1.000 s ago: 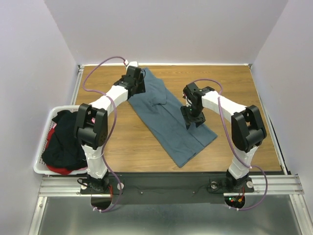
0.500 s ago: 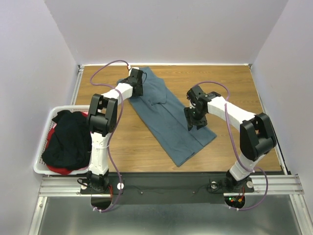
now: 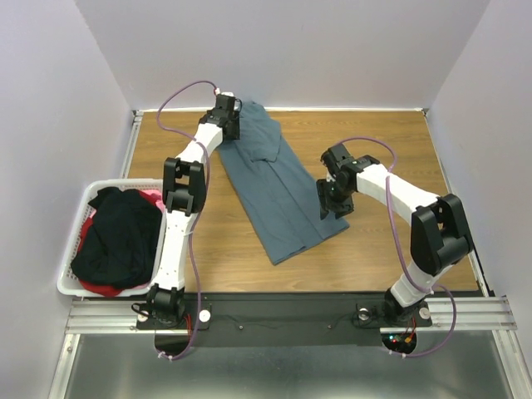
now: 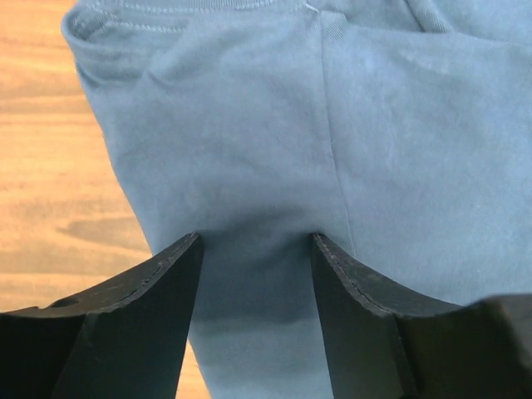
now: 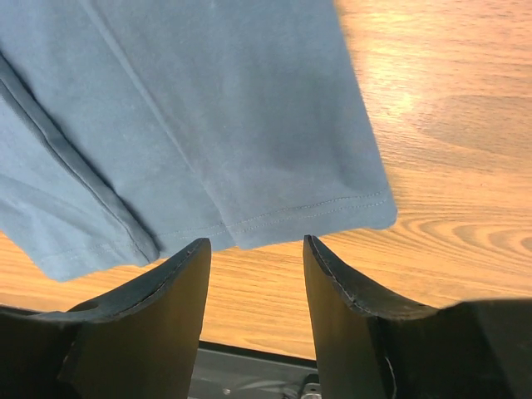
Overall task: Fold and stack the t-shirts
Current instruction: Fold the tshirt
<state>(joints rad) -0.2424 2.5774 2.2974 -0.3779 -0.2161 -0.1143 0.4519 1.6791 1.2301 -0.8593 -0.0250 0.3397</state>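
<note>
A slate blue-grey t-shirt, folded lengthwise, lies diagonally on the wooden table. My left gripper is at its far end by the collar. In the left wrist view the jaws stand apart with the cloth lying between and under them. My right gripper is open at the shirt's right hem corner. In the right wrist view it is over bare wood just below the hem. A black t-shirt and a red-pink one lie heaped in the basket.
A white lattice basket sits at the table's left near edge. Grey walls close in the back and both sides. The dark front rail lies just past the right gripper. Bare wood shows right of the shirt.
The left arm has stretched toward the far edge. The blue-grey shirt has slid up and left with it, and its near end has swung left. The right gripper now sits at the hem instead of over the cloth.
</note>
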